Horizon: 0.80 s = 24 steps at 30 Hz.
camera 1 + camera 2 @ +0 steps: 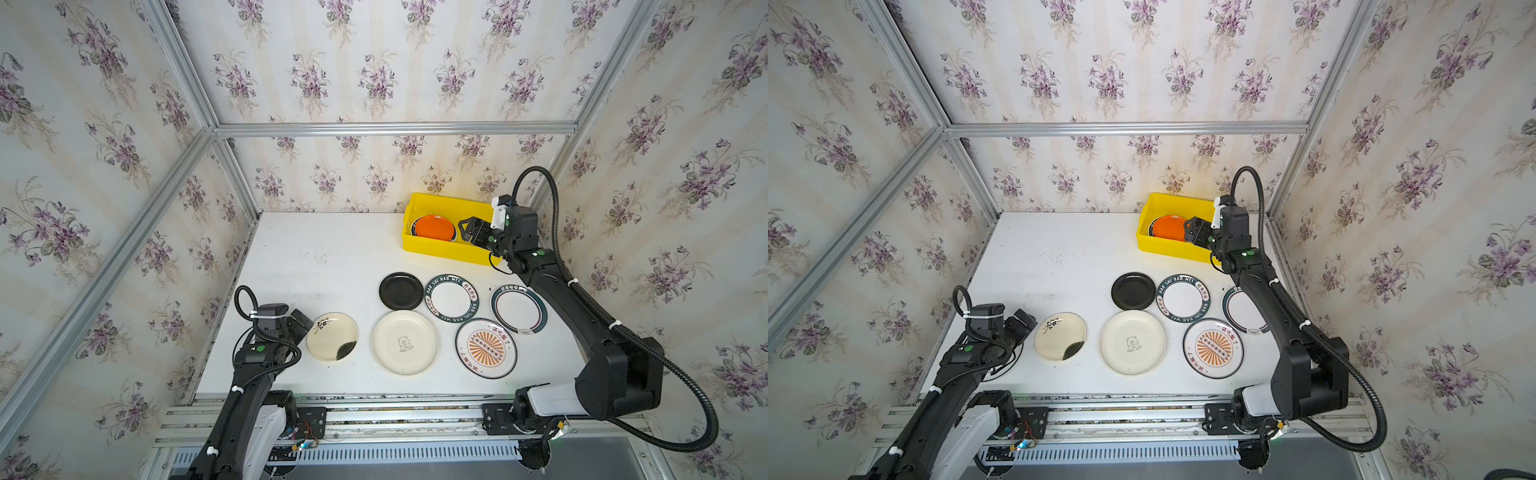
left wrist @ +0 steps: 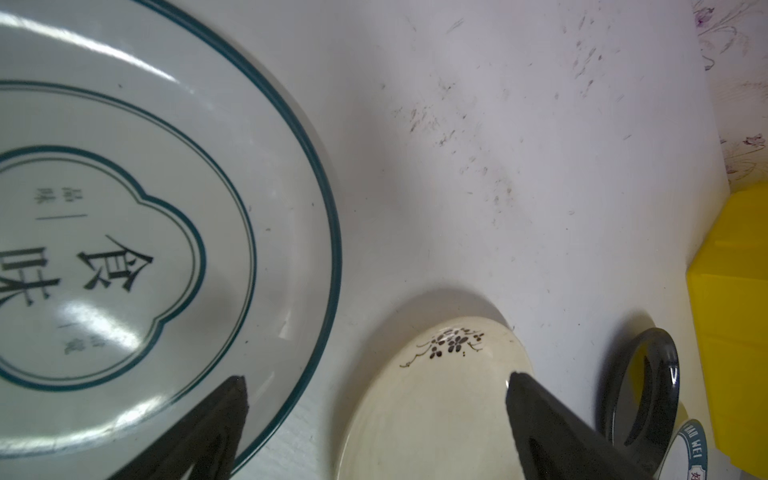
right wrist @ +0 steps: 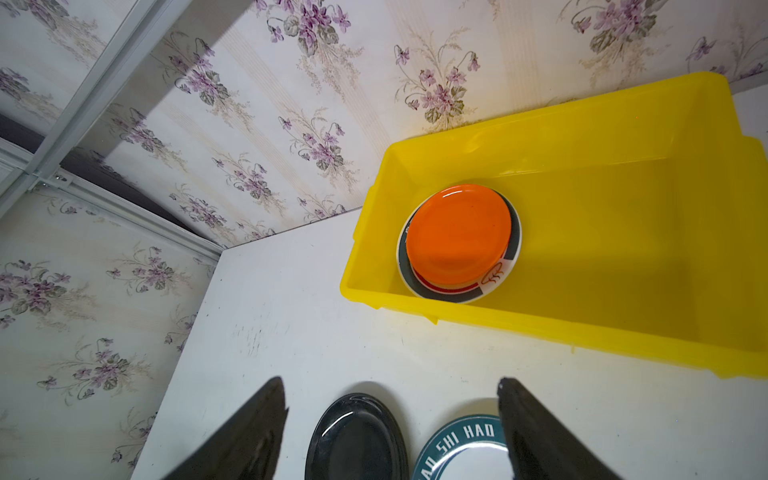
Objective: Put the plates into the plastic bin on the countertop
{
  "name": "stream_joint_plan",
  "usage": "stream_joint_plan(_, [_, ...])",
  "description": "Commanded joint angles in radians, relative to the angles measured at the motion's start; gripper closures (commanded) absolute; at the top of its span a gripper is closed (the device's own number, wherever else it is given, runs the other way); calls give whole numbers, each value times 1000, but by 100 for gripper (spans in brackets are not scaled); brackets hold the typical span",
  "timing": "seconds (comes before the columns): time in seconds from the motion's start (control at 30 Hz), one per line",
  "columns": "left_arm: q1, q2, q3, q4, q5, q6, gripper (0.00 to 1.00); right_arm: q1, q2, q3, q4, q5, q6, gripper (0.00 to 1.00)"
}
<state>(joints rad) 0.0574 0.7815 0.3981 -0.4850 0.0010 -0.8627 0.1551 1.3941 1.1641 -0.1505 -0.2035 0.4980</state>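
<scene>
Bright yellow rectangular plastic bin [image 1: 444, 251] stood at the far right corner of the flat white scuffed countertop [image 1: 316, 257], against the floral back wall. At its left end a small glossy orange round plate [image 3: 457, 235] lay nested on a wider white plate with a dark banded rim [image 3: 500, 286]; small on large sat stable, and the bin's right half was bare, room for a second stack.

Right claw [image 1: 467, 230] hovered over that bare half, pointing at the orange plate, fingers spread wide, nothing between them. Judged: this claw was between plates, carrying none.

Flat and face up on the countertop, in both top views: small black round plate [image 1: 401, 291] just beside a white plate with a dark rim lettered HAO SHI HAO WEI [image 1: 451, 298], contact unclear; white plate with a dark striped rim [image 1: 518, 309]; white plate with an orange sunburst centre [image 1: 486, 348]; large cream plate with a bear drawing [image 1: 405, 343]; cream plate with an ink sprig and a dark smudge [image 1: 332, 336].

Left claw [image 2: 376, 378] sat low at the smudged plate's edge, fingers fully wide, empty. Left wrist view put one finger over that cream plate and the other over a seventh, a white plate with teal rings and Chinese characters [image 2: 124, 228], not made out in the top views.

Rims lay thin and low on the surface; judged a pick would need a finger worked under an edge, with risk of skating the plate
</scene>
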Motion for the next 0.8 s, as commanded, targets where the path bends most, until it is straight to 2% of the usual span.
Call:
stream_joint_plan(0.0, [8,27,-8,67,16,-24,0,1,-40,-50,60,-20,9,18])
stream_joint_plan(0.33, [13,140,-32,168,69,-34,0,1,-84,-104,26,-9,-32,17])
stream_joint_plan(0.77, [12,357,50,258,141,56,0,1,-108,-117,-4,15,-35,18])
